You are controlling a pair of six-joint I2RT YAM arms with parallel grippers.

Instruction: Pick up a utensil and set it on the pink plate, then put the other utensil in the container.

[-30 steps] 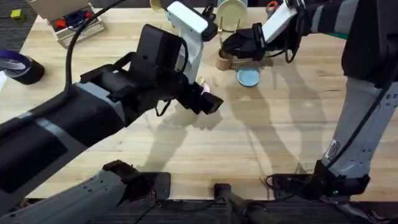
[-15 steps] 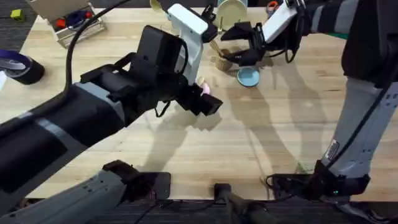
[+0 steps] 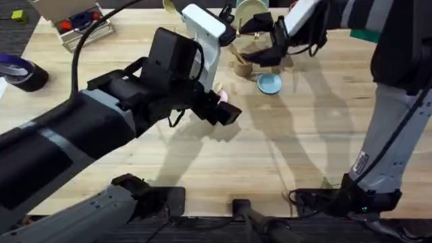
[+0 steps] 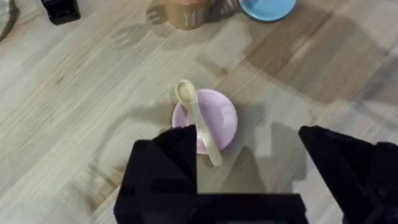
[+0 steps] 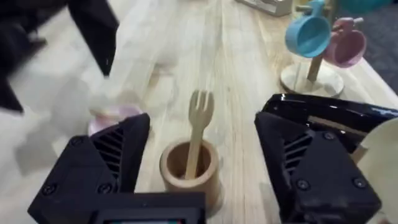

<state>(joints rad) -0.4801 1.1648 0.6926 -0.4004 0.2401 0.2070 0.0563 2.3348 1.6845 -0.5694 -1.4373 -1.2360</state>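
Note:
The wooden spoon (image 4: 198, 119) lies across the pink plate (image 4: 219, 118), its bowl end over the rim. My left gripper (image 4: 249, 134) hovers open above them, holding nothing; from overhead the left gripper (image 3: 226, 111) covers most of the pink plate (image 3: 221, 96). The wooden fork (image 5: 199, 121) stands prongs up in the tan container (image 5: 189, 171). My right gripper (image 5: 204, 121) is open just above it, clear of the fork. From overhead the right gripper (image 3: 260, 42) sits beyond the container (image 3: 241, 68).
A light blue plate (image 3: 269, 83) lies right of the container. A pale green dish (image 3: 251, 13) stands at the back edge, beside a mug tree (image 5: 311, 46). A wooden tray (image 3: 74, 23) and a tape roll (image 3: 20, 71) are at the far left.
The right gripper has lifted away from the container toward the table's back, fingers apart, leaving the fork standing in it. The left arm has not moved.

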